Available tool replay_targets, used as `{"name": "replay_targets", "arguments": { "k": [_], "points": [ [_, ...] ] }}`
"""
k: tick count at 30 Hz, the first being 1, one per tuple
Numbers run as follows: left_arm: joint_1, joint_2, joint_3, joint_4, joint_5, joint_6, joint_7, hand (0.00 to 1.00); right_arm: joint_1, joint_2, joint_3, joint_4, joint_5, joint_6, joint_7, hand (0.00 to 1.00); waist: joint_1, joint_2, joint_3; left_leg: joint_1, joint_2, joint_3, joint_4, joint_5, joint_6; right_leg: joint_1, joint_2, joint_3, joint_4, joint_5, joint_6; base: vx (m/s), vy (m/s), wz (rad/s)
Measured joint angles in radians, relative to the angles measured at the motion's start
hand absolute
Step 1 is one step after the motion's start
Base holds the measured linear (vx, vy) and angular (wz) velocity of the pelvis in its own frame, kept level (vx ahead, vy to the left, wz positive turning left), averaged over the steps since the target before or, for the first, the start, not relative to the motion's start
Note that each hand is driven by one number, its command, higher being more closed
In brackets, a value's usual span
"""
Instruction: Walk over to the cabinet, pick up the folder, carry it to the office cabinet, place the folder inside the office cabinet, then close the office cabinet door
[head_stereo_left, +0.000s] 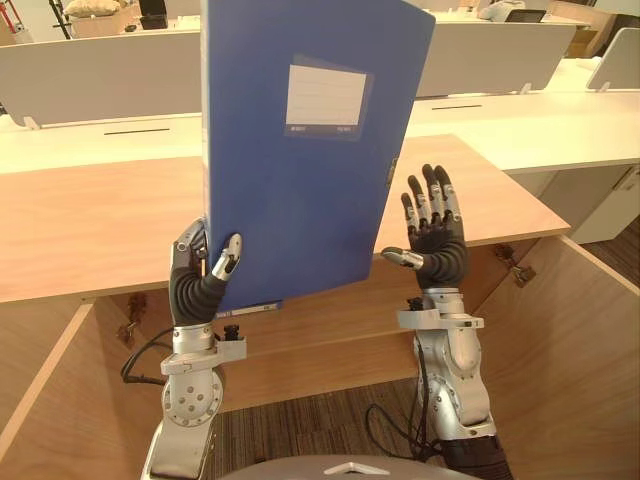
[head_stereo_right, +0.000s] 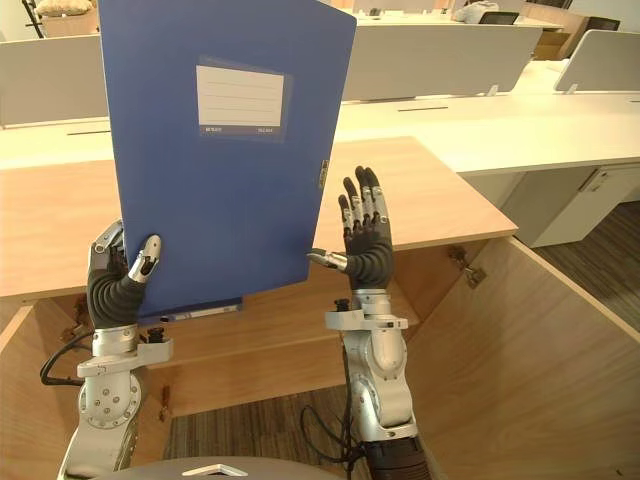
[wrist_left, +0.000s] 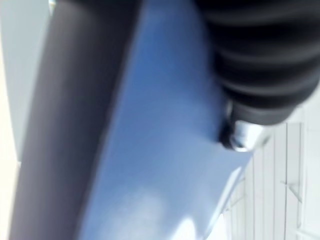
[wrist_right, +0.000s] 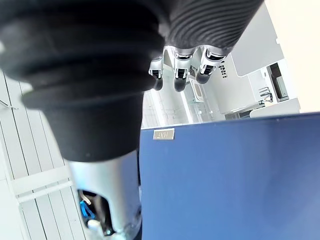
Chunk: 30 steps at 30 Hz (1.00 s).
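A blue folder (head_stereo_left: 300, 150) with a white label stands upright in the air above the wooden cabinet (head_stereo_left: 90, 220). My left hand (head_stereo_left: 200, 275) grips its lower left corner, thumb on the front face and fingers behind it. The folder's blue cover (wrist_left: 160, 165) also shows beside the thumb in the left wrist view. My right hand (head_stereo_left: 433, 235) is held up just right of the folder's edge, fingers straight and spread, palm toward the folder, apart from it. The folder's blue cover shows in the right wrist view past the straight fingers (wrist_right: 177, 75).
The cabinet's two doors stand open, the left door (head_stereo_left: 40, 400) and the right door (head_stereo_left: 570, 370) flanking my arms. White desks with grey dividers (head_stereo_left: 100, 75) stretch behind. A grey carpet floor (head_stereo_left: 300, 430) lies below.
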Motion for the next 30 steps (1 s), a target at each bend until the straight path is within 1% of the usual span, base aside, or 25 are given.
{"name": "replay_targets", "arguments": {
  "k": [2,6,7,10,12,14,15,18,21,23,27,30],
  "points": [
    [0.000,-0.002,0.013,-0.002,-0.024,-0.002,-0.002,1.00,-0.002,0.001,-0.028,0.038,0.011,0.001,-0.002,0.00,0.000,-0.001,0.000,-0.001,0.000,-0.007,0.000,0.003,0.001,0.003,0.000,-0.010,-0.001,0.000,0.000,0.01,0.001,0.10],
    [0.000,-0.004,0.020,-0.007,-0.053,-0.008,-0.004,1.00,-0.006,0.001,-0.048,0.058,0.054,0.001,-0.002,0.00,0.005,-0.001,0.000,-0.004,0.001,-0.011,0.000,0.005,0.000,0.003,0.000,-0.016,-0.002,0.000,-0.001,0.00,0.001,0.03],
    [0.000,-0.004,0.020,-0.011,-0.065,-0.008,-0.011,1.00,-0.008,0.001,-0.048,0.058,0.077,0.001,-0.001,0.00,0.007,-0.001,0.000,-0.005,0.001,-0.012,0.000,0.005,0.000,0.003,0.000,-0.016,-0.002,0.000,-0.001,0.00,0.000,0.00],
    [0.000,-0.005,0.017,-0.034,-0.074,-0.009,-0.039,1.00,-0.014,0.001,-0.047,0.064,0.098,0.001,0.004,0.00,0.010,-0.001,0.000,-0.006,0.001,-0.013,0.000,0.005,0.000,0.003,0.000,-0.018,-0.002,0.001,-0.001,0.00,0.000,0.00],
    [-0.005,-0.003,0.013,-0.041,-0.086,-0.023,-0.065,1.00,-0.047,-0.003,-0.045,0.105,0.134,0.016,0.039,0.00,0.009,-0.002,0.000,-0.006,0.001,-0.013,0.000,0.006,0.001,0.003,0.000,-0.018,-0.001,0.001,-0.002,0.00,0.000,0.00],
    [-0.007,-0.002,0.000,-0.041,-0.094,-0.032,-0.081,1.00,-0.064,-0.006,-0.038,0.129,0.144,0.027,0.062,0.00,0.010,-0.002,0.000,-0.007,0.001,-0.014,0.000,0.008,0.003,0.003,0.000,-0.018,-0.001,0.001,-0.002,0.00,0.000,0.00],
    [-0.007,-0.002,-0.015,-0.041,-0.095,-0.039,-0.093,1.00,-0.078,-0.016,-0.024,0.144,0.160,0.042,0.087,0.00,0.013,-0.002,0.000,-0.008,0.001,-0.014,0.000,0.009,0.003,0.003,0.000,-0.019,-0.002,0.001,-0.002,0.00,0.000,0.00],
    [-0.008,0.003,-0.030,-0.041,-0.095,-0.040,-0.111,1.00,-0.083,-0.053,0.002,0.145,0.164,0.049,0.120,0.00,0.020,-0.003,0.000,-0.010,0.001,-0.019,0.000,0.010,0.004,0.002,0.000,-0.022,-0.002,0.001,-0.002,0.01,0.004,0.03],
    [-0.012,0.022,-0.033,-0.041,-0.095,-0.041,-0.119,1.00,-0.099,-0.091,0.025,0.158,0.167,0.067,0.157,0.00,0.019,-0.008,-0.002,-0.019,0.001,-0.033,0.000,0.017,0.005,0.002,-0.001,-0.037,-0.004,0.001,-0.002,0.01,0.000,0.12],
    [-0.015,0.038,-0.036,-0.041,-0.093,-0.041,-0.124,1.00,-0.124,-0.114,0.041,0.193,0.173,0.075,0.164,0.00,0.022,-0.014,-0.001,-0.020,0.002,-0.035,0.000,0.020,0.004,0.003,0.001,-0.039,-0.003,0.002,-0.003,0.00,-0.003,0.06],
    [-0.016,0.062,-0.039,-0.041,-0.092,-0.041,-0.125,1.00,-0.147,-0.168,0.076,0.213,0.174,0.089,0.192,0.00,0.027,-0.014,-0.001,-0.020,0.002,-0.035,0.000,0.021,0.004,0.003,0.001,-0.040,-0.003,0.003,-0.004,0.00,0.000,0.00],
    [-0.017,0.093,-0.045,-0.041,-0.091,-0.043,-0.125,1.00,-0.166,-0.233,0.102,0.213,0.174,0.093,0.200,0.00,0.029,-0.014,-0.001,-0.022,0.002,-0.035,0.000,0.019,0.001,0.001,0.001,-0.039,-0.003,0.004,-0.006,0.00,0.000,0.00]
  ]
}}
